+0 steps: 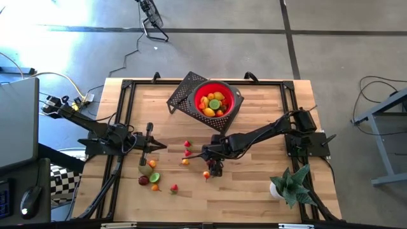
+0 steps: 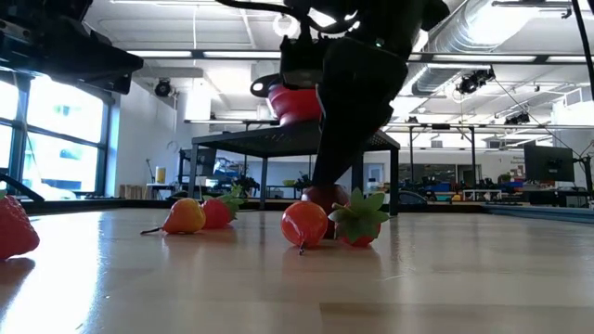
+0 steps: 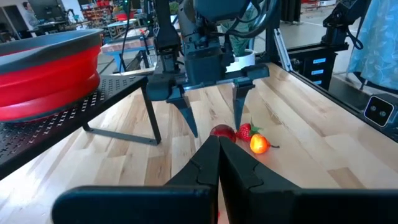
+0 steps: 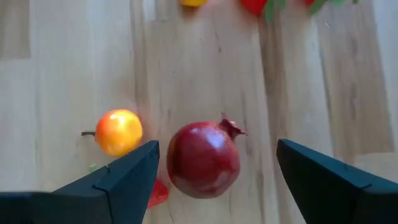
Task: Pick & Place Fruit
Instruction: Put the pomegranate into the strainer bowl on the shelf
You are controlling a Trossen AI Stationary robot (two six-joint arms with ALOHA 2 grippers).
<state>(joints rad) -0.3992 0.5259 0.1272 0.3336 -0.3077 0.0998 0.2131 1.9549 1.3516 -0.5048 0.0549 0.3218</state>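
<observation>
My right gripper [image 4: 217, 145] [image 1: 214, 168] points steeply down, open, over the middle of the table. Its fingers stand on either side of a dark red pomegranate-like fruit [image 4: 203, 159] [image 3: 222, 131] that rests on the wood, and they do not touch it. An orange fruit [image 4: 118, 132] lies beside it, and strawberries [image 1: 187, 148] lie a little to the left. More fruit [image 1: 152, 177] lies near my left gripper [image 1: 159, 146], which is shut and holds nothing. The red bowl [image 1: 236, 95] holds several fruits and sits on a black perforated stand [image 1: 183, 94].
A spiky green plant in a white pot [image 1: 289, 184] stands at the near right corner. The black stand with the bowl is at the far middle of the table. Bare wood lies along the near edge and at the far left.
</observation>
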